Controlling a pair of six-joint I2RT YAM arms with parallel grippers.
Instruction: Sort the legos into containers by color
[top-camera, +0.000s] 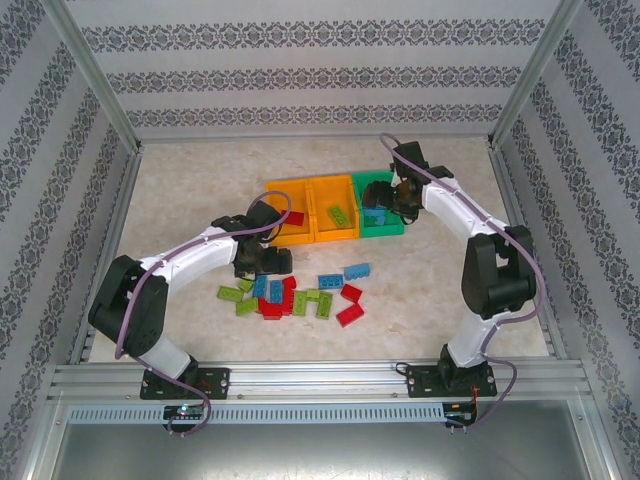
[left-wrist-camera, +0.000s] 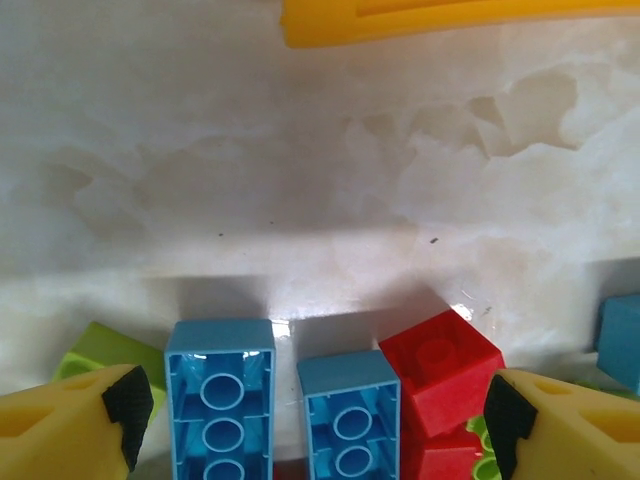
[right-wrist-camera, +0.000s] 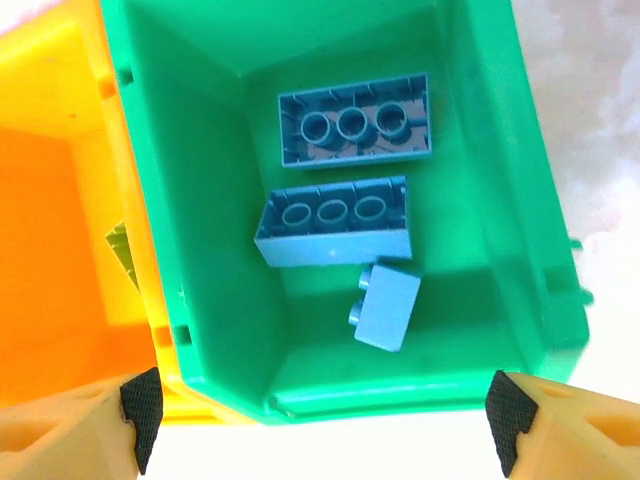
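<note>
Loose red, light green and blue legos (top-camera: 295, 295) lie in a pile on the table in front of the three containers. My left gripper (top-camera: 262, 262) hangs open low over the pile's left part. Its jaws (left-wrist-camera: 315, 425) straddle two upturned blue bricks (left-wrist-camera: 222, 400) (left-wrist-camera: 350, 415) and a red brick (left-wrist-camera: 440, 370) without touching them. My right gripper (top-camera: 385, 195) stands open and empty (right-wrist-camera: 320, 420) above the green bin (right-wrist-camera: 200, 300), which holds three blue bricks (right-wrist-camera: 335, 225). The left orange bin (top-camera: 285, 235) holds a red brick (top-camera: 293, 218). The middle orange bin (top-camera: 333, 235) holds a light green one (top-camera: 337, 213).
A light green brick (left-wrist-camera: 100, 350) lies just outside my left finger, another blue brick (left-wrist-camera: 622, 335) at the far right. An orange bin's edge (left-wrist-camera: 450, 20) lies ahead of the left gripper. Patterned walls and metal posts enclose the table (top-camera: 200, 190).
</note>
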